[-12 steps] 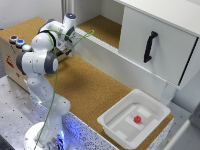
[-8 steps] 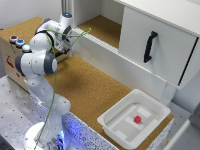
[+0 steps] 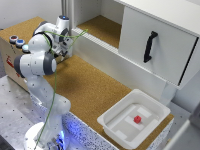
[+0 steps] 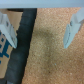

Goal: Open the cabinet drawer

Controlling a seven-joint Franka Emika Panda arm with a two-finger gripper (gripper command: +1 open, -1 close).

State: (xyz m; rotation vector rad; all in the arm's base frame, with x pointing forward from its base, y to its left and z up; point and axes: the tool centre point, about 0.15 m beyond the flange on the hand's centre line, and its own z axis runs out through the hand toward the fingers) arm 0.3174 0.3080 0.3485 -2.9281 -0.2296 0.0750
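Hand (image 4: 42, 31) was open, holding nothing: in the wrist view both fingers (image 4: 74, 29) stood well apart, the right one over bare cork surface, with a dark band (image 4: 22, 45) running across that picture that I couldn't identify. In the exterior view the hand (image 3: 64, 48) sat at the far end of the cork-topped bench (image 3: 90, 87), toward that view's left, just beside the low white panel (image 3: 107, 57) along the cabinet base, with the arm (image 3: 37, 60) folded up behind it. Cabinet (image 3: 150, 20) stood at the exterior view's upper right, its cork-brown inner shelf (image 3: 102, 27) exposed on its left part. Drawer (image 3: 157, 45) was the big white front on the cabinet's right part, vertical black bar handle (image 3: 149, 46) on its face, well apart from the hand and untouched. White plastic tray (image 3: 112, 122) sat on the bench near the exterior view's lower right, below the drawer, with a small red object (image 3: 137, 119) inside. A cardboard box (image 3: 11, 55) with three round caps (image 3: 16, 41) on top stood at the exterior view's left edge, behind the arm.
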